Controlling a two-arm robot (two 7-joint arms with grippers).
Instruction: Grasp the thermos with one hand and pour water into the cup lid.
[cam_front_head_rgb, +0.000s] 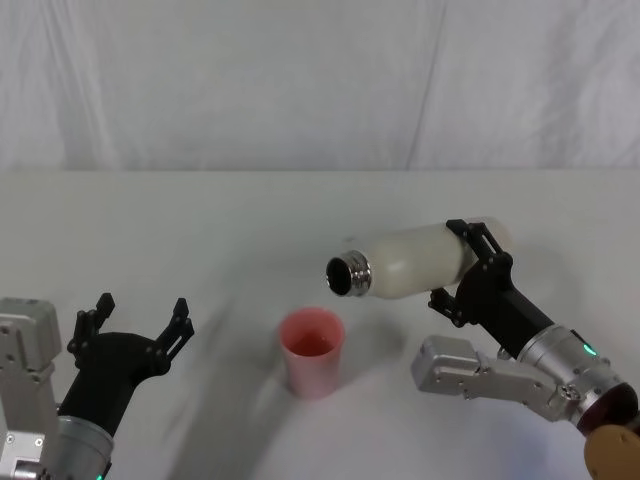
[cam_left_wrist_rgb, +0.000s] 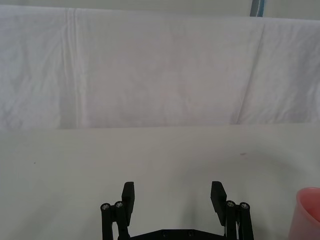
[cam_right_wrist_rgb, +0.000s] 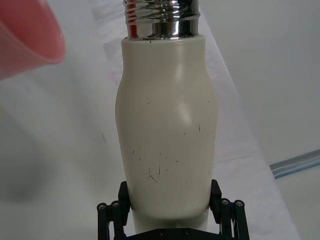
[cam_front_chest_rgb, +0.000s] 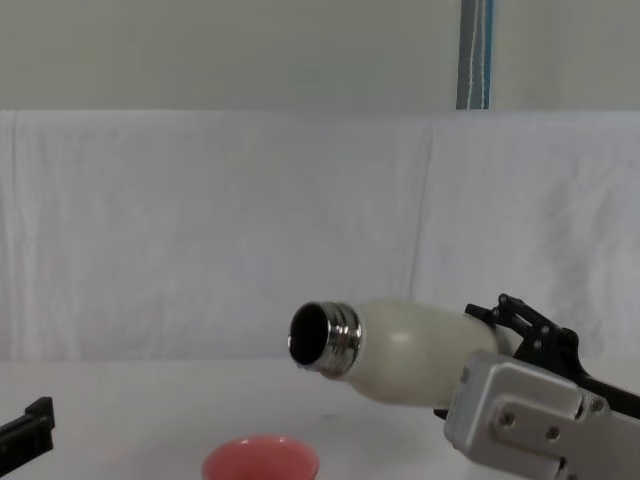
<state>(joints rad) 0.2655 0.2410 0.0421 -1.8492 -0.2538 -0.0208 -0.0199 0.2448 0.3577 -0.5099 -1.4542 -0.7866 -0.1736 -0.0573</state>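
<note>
Two fingers of the right gripper (cam_front_head_rgb: 478, 262) clamp the tipped thermos (cam_front_head_rgb: 410, 262), cup lid (cam_front_head_rgb: 311, 350) below its mouth; left gripper (cam_front_head_rgb: 138, 320) spread apart.

No legible text, labels, brands, numbers or signs were found on any surface. The thermos (cam_right_wrist_rgb: 165, 125) carried only small dark scuff marks on its cream body, no lettering. The cup lid (cam_front_head_rgb: 312, 350) was plain pink, unmarked.
</note>
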